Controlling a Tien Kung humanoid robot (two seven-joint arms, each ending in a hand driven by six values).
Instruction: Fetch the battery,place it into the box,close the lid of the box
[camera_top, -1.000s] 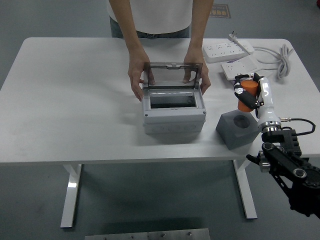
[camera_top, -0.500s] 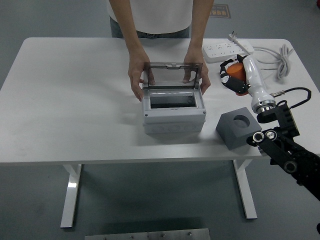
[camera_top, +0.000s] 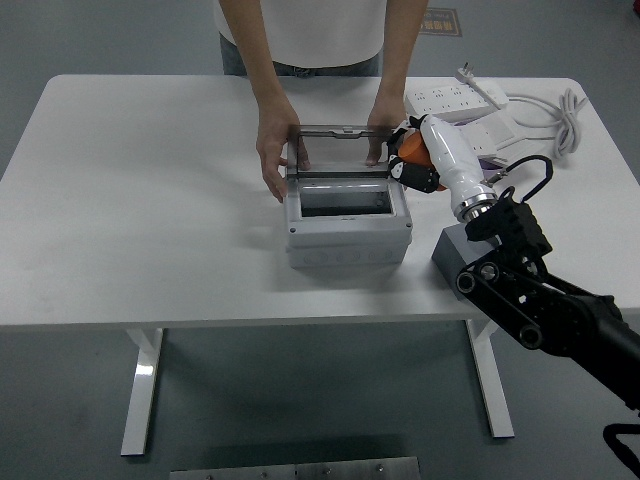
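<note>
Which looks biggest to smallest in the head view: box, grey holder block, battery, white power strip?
1. box
2. white power strip, long but thin
3. grey holder block, partly hidden by the right arm, so its rank against the strip is unsure
4. battery, mostly covered by the right robot hand

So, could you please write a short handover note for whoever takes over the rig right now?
Right robot hand: shut on the orange battery, at the box's right rear corner.
Left robot hand: not in view.
Box: mid-table, lid upright, and a person's hands steady it on both sides.
Grey holder: right of the box, partly hidden by the arm.
Done: battery fetched.
Left: lower it into the box, release, close the lid.
</note>
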